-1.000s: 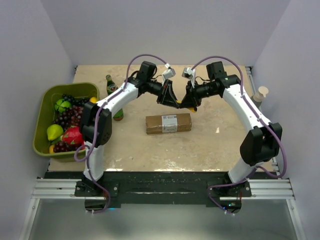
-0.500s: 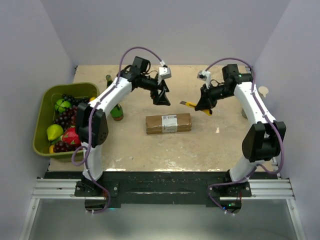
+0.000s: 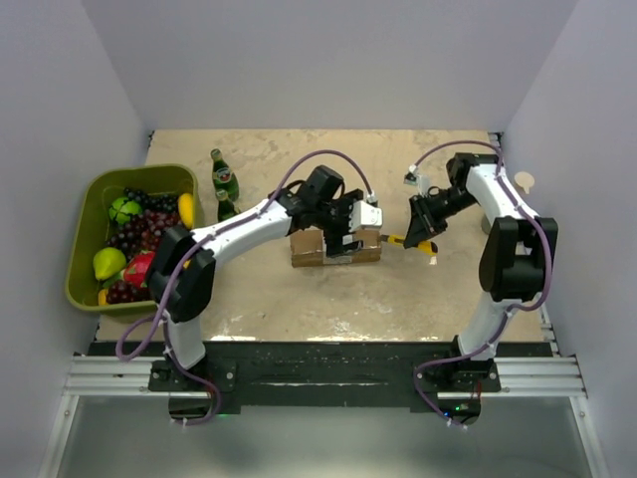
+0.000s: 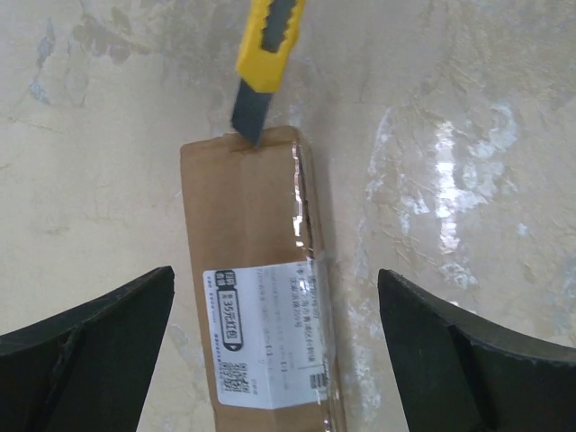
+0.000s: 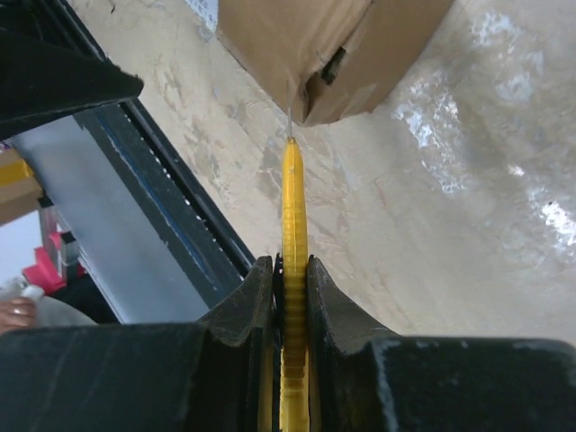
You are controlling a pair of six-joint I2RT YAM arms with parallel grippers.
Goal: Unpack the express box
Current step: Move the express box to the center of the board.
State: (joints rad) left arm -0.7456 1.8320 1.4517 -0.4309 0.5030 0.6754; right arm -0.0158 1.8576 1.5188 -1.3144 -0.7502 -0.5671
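The express box lies lengthwise mid-table, brown cardboard with a white label on top. My left gripper hovers over it, open, with one black finger on each long side of the box and nothing held. My right gripper is shut on a slim yellow utility knife. In the right wrist view the knife sits edge-up between the fingers, and its thin blade tip meets the box's right end. The left wrist view shows the knife's dark nose at that same end edge.
A green basin of fruit stands at the left edge. Two green bottles stand behind the box to the left. A pale cup sits by the right wall. The black base rail runs along the near edge.
The left gripper let go of the knife, opened wide and came down over the box. The right gripper carried the knife down to the box's right end.
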